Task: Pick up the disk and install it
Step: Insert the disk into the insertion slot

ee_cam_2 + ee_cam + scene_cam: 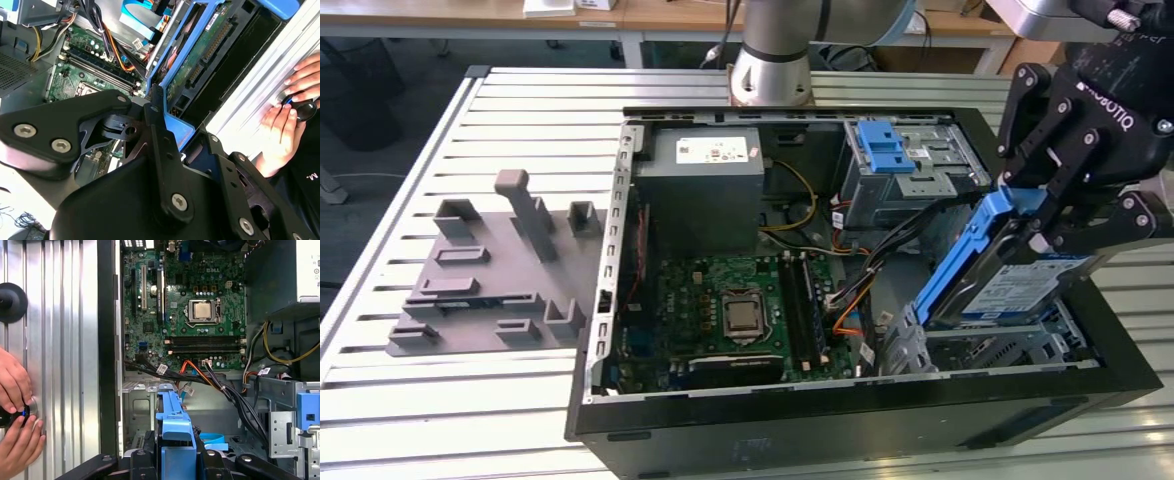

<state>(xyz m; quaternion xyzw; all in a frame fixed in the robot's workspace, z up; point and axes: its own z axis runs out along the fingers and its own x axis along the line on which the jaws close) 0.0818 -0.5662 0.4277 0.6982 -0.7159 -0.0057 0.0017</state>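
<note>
Slatted metal surface (480, 130) carried open computer case (854, 420). Black tool (1051, 225) gripped disk (1007, 290), tilted above drive cage (1001, 350) at exterior view's right. Person's hands (12, 382) rested on surface beside case.

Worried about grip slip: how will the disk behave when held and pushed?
Probably stiff: the disk hangs tilted in the gripper without sagging. Its blue rails look like smooth plastic, so it may slip slightly. The metal body likely makes it heavy for its size.
</note>
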